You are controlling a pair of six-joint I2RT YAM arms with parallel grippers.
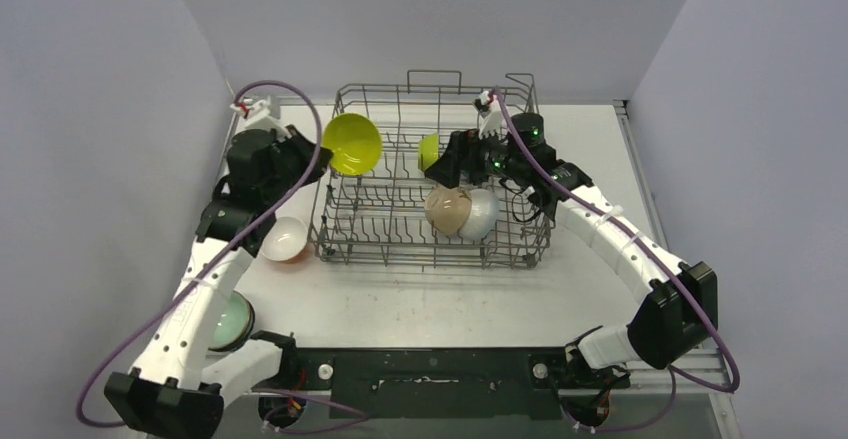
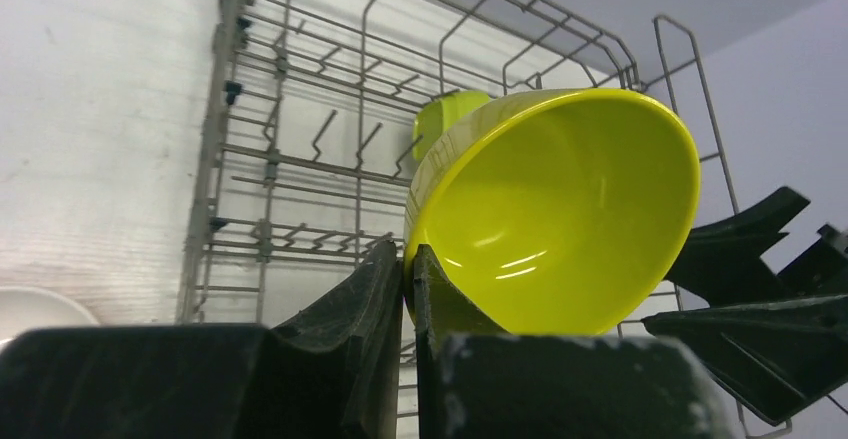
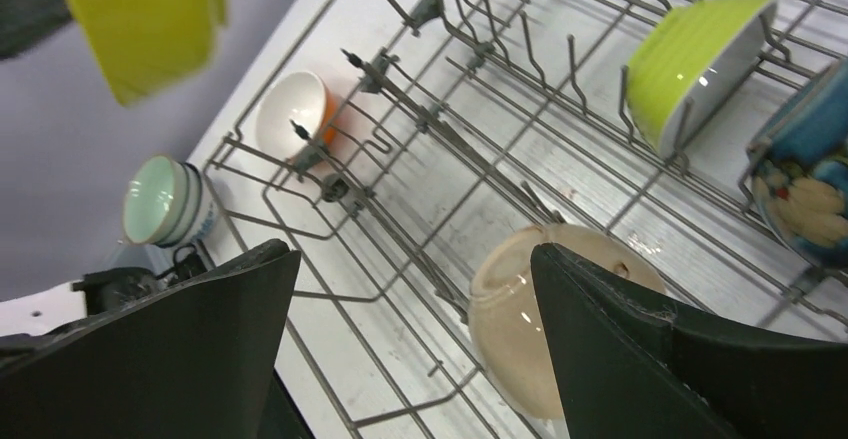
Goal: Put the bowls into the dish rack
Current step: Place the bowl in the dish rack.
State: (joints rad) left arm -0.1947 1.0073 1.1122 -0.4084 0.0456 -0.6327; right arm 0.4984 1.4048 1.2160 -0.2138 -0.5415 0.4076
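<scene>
Gripping the glossy yellow round bowl [image 1: 352, 143] by its rim: left gripper [image 2: 405, 264], fingers pinched shut on the wall. The bowl is tipped on edge in the air over the far-left corner of the grey wire dish rack [image 1: 420, 259]. Right gripper [image 3: 410, 254] has its jaws spread wide, holding nothing, above the rack's right half, over the beige round bowl [image 1: 446, 211].

- **In the rack:** the beige bowl, with a white bowl [image 1: 482, 214] just beside it. A lime ribbed bowl [image 3: 690, 59] is on edge between tines further back, with a blue-patterned bowl [image 3: 800, 169] near it.
- **On the white table [image 1: 420, 304]:** an orange bowl with white inside [image 1: 285, 240], just beside the rack's left wall. A pale green bowl [image 1: 232, 321] sits by the left arm.
</scene>
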